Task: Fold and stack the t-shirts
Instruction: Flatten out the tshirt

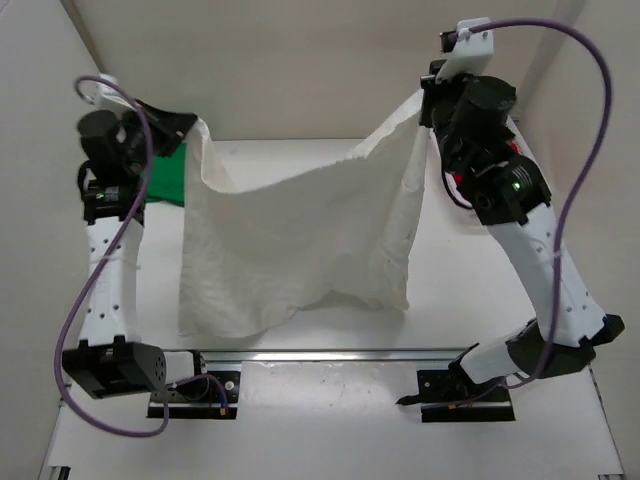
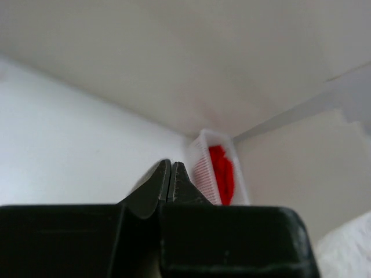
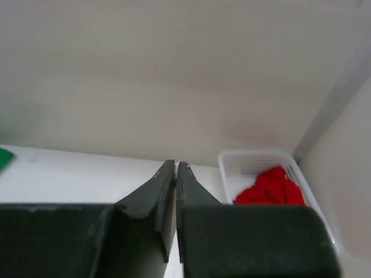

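The white t-shirt (image 1: 290, 240) hangs spread in the air between my two grippers, its lower hem sagging to the table near the front. My left gripper (image 1: 190, 128) is shut on its upper left corner and my right gripper (image 1: 428, 100) is shut on its upper right corner. In the left wrist view the jaws (image 2: 171, 165) are pressed together, and a bit of white cloth (image 2: 348, 243) shows at the lower right. The right wrist jaws (image 3: 175, 165) are also together. The green t-shirt (image 1: 165, 175) lies on the table behind my left arm. The red t-shirt (image 3: 269, 185) lies crumpled in the basket.
A white mesh basket (image 3: 249, 155) stands in the far right corner against the walls; it also shows in the left wrist view (image 2: 200, 168) with the red t-shirt (image 2: 223, 174) in it. Enclosure walls rise at the back and both sides. A metal rail (image 1: 330, 355) runs along the near edge.
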### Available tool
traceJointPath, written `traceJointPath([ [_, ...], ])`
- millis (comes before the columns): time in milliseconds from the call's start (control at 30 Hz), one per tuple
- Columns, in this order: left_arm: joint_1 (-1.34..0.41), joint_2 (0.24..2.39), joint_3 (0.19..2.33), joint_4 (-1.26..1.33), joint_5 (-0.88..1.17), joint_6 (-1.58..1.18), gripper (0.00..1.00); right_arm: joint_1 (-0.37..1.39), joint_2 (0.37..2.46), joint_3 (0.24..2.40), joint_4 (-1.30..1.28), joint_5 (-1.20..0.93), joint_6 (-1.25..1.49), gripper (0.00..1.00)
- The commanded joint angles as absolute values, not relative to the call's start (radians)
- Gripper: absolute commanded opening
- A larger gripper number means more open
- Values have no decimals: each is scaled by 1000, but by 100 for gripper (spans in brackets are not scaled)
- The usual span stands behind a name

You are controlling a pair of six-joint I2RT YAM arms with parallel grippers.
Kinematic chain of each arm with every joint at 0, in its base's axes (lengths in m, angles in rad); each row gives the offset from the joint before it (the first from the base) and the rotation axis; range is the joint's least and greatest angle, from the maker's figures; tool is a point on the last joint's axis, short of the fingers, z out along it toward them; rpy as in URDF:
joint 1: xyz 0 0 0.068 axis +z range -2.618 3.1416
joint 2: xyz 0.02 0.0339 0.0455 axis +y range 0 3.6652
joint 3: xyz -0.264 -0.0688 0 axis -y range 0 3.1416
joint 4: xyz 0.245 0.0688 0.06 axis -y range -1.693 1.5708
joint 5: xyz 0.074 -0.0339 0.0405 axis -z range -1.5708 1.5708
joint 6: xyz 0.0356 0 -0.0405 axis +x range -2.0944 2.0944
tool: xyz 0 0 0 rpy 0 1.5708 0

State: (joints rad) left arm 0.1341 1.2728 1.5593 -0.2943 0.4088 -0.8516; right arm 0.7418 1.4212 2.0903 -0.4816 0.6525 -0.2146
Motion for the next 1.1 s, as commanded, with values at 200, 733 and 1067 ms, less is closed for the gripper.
traceJointPath([
  [200,75,1349,1164,-175,212,-749,0,284,1630,1877,-638,-127,98,0],
  [733,118,1733,2092,-106,190,-856,0,43,1850,2537,-101,-170,190,0],
  [1067,199,1613,1773,-69,189,-831,0,84,1639,2063,-298,-68,19,0],
])
